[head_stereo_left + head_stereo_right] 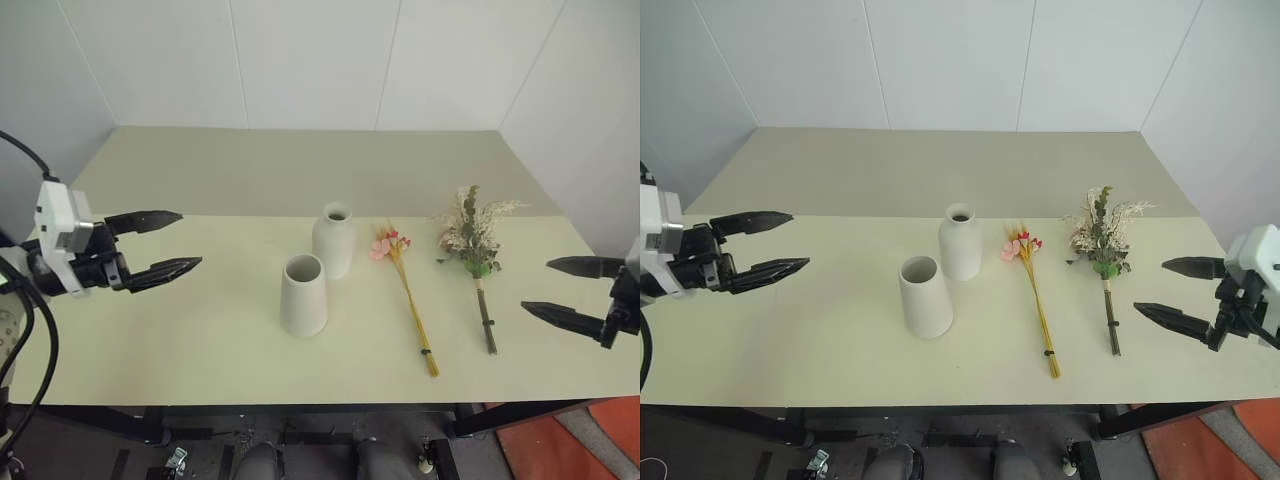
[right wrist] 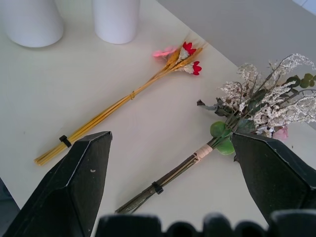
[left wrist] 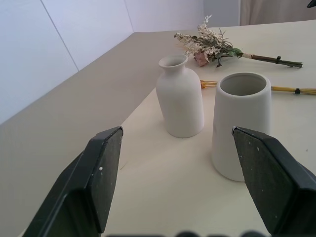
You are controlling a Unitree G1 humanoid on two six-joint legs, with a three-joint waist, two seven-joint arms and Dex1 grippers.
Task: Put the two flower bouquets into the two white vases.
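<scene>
On the pale table [image 1: 200, 340], two vases [image 1: 304, 295] stand left of two lying bouquets [image 1: 470, 240]; both grippers, left gripper [image 1: 190, 240] and right gripper [image 1: 535, 287], are spread wide, grasping nothing.

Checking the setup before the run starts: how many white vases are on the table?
2. The wide-mouthed cone vase stands near the table's middle, toward the front edge. The narrow-necked bottle vase stands just behind it, slightly to its right, beside the slim bouquet. None looks hidden.

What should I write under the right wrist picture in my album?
Two open fingers above two bouquets lying on the table.
</scene>
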